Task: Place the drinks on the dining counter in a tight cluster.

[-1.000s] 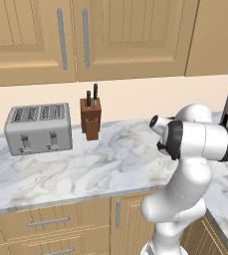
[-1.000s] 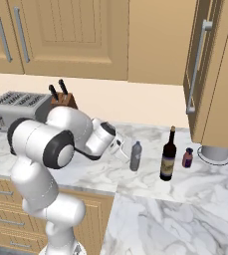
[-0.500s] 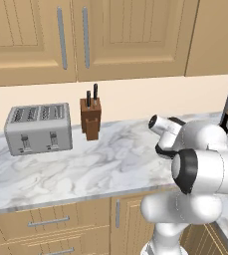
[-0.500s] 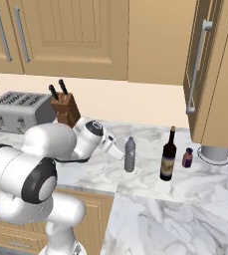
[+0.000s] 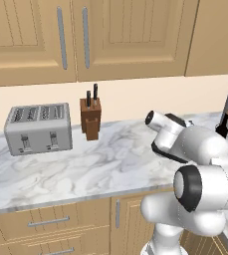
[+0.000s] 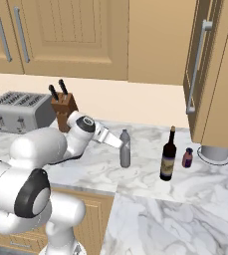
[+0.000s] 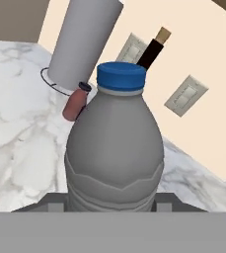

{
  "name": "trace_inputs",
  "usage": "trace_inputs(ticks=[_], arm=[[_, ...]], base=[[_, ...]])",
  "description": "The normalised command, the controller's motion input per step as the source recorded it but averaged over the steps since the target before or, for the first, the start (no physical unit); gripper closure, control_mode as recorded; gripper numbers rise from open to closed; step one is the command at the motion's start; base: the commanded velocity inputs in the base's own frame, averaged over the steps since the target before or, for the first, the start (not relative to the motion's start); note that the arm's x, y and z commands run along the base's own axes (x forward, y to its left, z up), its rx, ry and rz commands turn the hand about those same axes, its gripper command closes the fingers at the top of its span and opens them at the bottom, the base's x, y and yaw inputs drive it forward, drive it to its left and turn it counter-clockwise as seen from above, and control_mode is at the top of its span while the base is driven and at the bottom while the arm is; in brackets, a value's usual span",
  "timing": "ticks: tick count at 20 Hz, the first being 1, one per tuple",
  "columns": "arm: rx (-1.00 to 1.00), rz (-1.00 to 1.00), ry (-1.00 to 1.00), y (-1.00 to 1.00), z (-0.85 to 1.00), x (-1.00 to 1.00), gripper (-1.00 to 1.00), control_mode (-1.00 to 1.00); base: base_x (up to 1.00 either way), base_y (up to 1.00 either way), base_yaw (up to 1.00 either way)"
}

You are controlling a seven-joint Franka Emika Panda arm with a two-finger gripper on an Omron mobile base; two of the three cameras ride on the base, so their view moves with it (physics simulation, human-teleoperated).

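My gripper (image 6: 118,143) is shut on the small grey bottle (image 6: 125,152), gripping it near the shoulder above the marble counter. Up close in the hand view, the grey bottle (image 7: 114,143) with its blue cap stands between my fingers. To its right in the right base view stand the tall dark wine bottle (image 6: 168,157) and the smaller reddish bottle (image 6: 187,158). Behind the grey bottle in the hand view are the wine bottle (image 7: 152,51) and the reddish bottle (image 7: 75,105). The dining counter is out of view.
A toaster (image 5: 38,128) and a knife block (image 5: 90,117) stand at the back of this marble counter (image 5: 100,164). A grey cylinder (image 6: 214,152) stands by the tall cabinet at the right. Wall cabinets hang above. The counter turns a corner toward the front right.
The arm has swung left and carried the grey bottle leftward, away from the wine bottle. The other two bottles have stayed put.
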Motion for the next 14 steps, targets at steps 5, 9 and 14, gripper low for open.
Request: trace_inputs(ticks=[5,9,14], arm=[[0.03,0.05,0.02,0.0,0.31,-0.02,1.0,-1.0],[0.01,0.02,0.0,0.38,0.03,-0.07,1.0,-1.0],[0.02,0.0,-0.08,0.59,0.05,-0.11,1.0,-1.0]], base=[[0.0,0.0,0.0],[0.0,0.0,0.0],[0.0,0.0,0.0]])
